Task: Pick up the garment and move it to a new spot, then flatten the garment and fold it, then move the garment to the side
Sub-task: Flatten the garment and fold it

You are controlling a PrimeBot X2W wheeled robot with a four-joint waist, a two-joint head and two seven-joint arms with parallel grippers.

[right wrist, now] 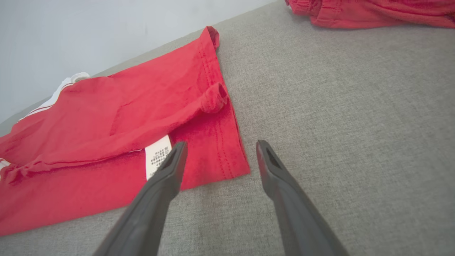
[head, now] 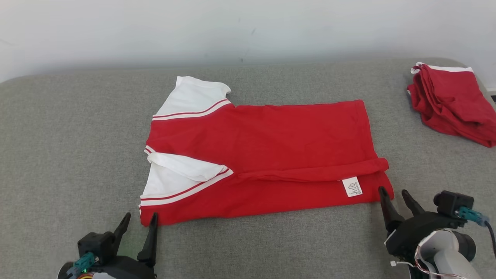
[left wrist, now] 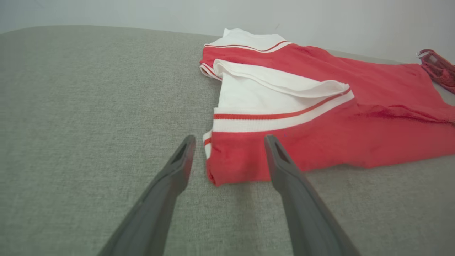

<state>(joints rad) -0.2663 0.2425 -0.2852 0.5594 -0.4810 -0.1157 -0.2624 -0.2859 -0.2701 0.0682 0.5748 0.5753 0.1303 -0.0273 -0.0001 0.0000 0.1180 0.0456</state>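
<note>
The garment (head: 271,147) is a red shirt with white sleeves and red-striped trim, lying on the grey cushioned surface with its near long edge partly folded over and a white care label (head: 352,186) showing. My left gripper (head: 140,219) stands open at the shirt's near left corner (left wrist: 227,167), fingers straddling it and holding nothing. At the near right corner (right wrist: 231,163) my right gripper (head: 394,192) is open too, its fingertips either side of the hem. A rolled ridge of red cloth (right wrist: 213,97) runs along the fold.
A second red garment (head: 451,102) lies bunched at the far right of the grey surface (head: 77,155), also seen as a red pile (right wrist: 373,12) in the right wrist view. A pale wall (head: 248,27) stands behind the surface.
</note>
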